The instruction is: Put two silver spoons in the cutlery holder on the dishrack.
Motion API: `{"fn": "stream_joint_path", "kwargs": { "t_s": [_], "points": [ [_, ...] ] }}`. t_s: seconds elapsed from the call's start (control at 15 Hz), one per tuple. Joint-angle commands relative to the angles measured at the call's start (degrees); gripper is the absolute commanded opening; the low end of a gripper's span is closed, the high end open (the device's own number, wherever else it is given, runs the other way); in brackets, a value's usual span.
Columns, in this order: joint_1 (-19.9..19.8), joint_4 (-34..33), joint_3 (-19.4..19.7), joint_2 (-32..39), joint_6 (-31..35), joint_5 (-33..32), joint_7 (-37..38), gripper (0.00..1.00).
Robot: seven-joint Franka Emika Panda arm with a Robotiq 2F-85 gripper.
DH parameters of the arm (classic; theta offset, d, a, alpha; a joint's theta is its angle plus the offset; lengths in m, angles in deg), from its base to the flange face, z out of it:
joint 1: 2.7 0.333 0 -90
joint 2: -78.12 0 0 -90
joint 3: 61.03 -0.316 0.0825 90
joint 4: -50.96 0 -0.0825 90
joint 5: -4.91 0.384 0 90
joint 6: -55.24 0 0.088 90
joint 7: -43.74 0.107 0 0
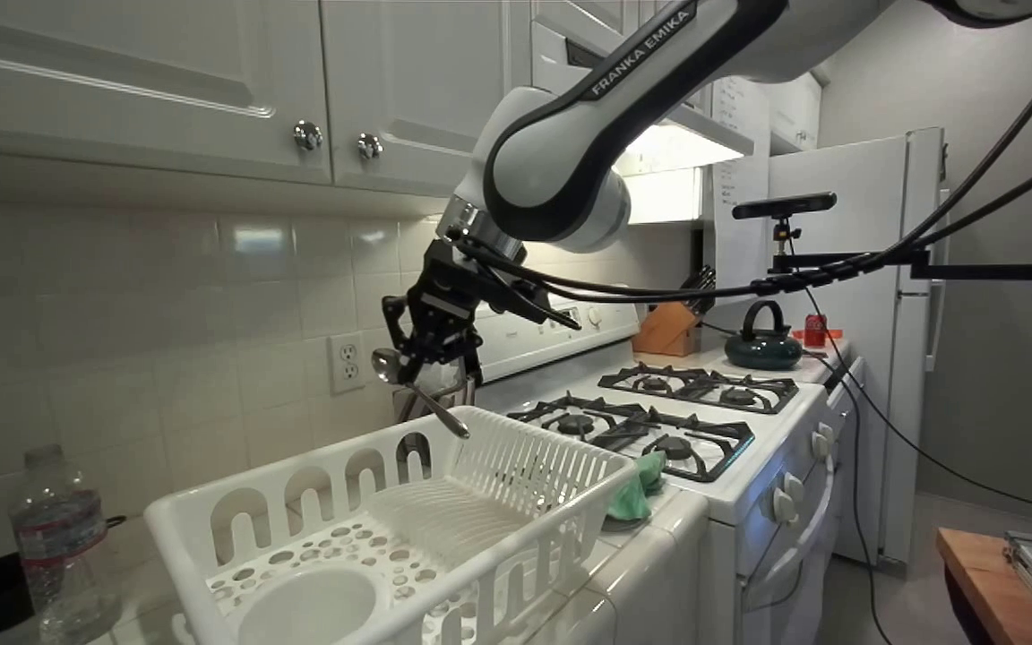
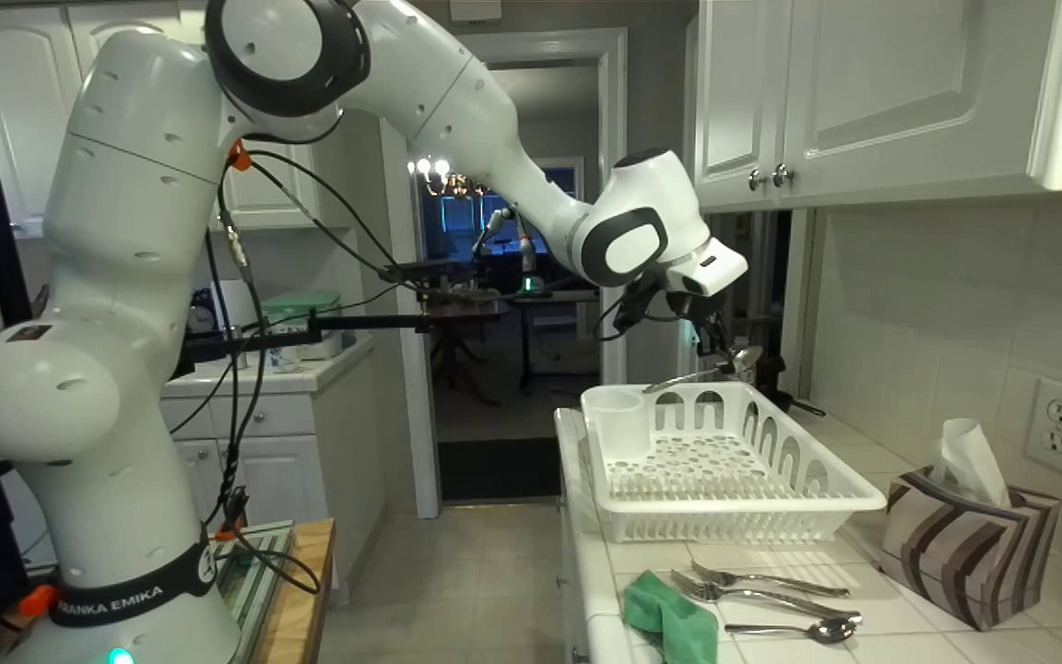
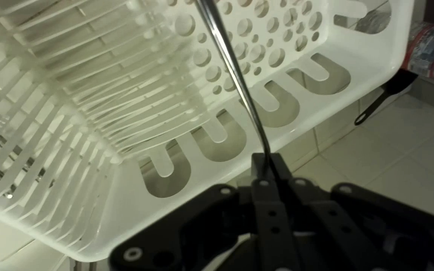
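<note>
A silver spoon is pinched near its bowl (image 1: 385, 365) in my gripper (image 1: 408, 369), which is shut on it. Its thin handle (image 3: 236, 71) slants away over the white dishrack (image 3: 217, 169) in the wrist view. My gripper (image 3: 271, 162) hovers above the rack's wall-side rim. In an exterior view the cutlery holder (image 2: 621, 429), a plain white cup, stands in the rack's far corner; the handle tip reaches toward it from above. Its round opening (image 1: 310, 605) also shows in an exterior view. Another silver spoon (image 2: 828, 631) lies on the tiled counter before the rack.
Two forks (image 2: 780, 601) and a green cloth (image 2: 674, 622) lie near that spoon. A striped tissue box (image 2: 964, 544) stands against the wall side. A plastic bottle (image 1: 59, 546) is beside the rack, and a white stove (image 1: 641, 430) lies past it. Cabinets (image 2: 909, 101) hang overhead.
</note>
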Motion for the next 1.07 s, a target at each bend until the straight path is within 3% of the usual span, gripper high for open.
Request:
{"fn": "stream_joint_path", "kwargs": {
  "t_s": [0.0, 0.2, 1.0],
  "points": [
    [3.58, -2.17, 1.35, 1.54, 2.41, -3.72, 4.47, 0.01],
    [6.82, -3.54, 3.10, 3.09, 4.70, -6.08, 7.63, 0.01],
    [15.96, -9.14, 8.58, 10.03, 10.82, -5.67, 10.71, 0.01]
  ]
}}
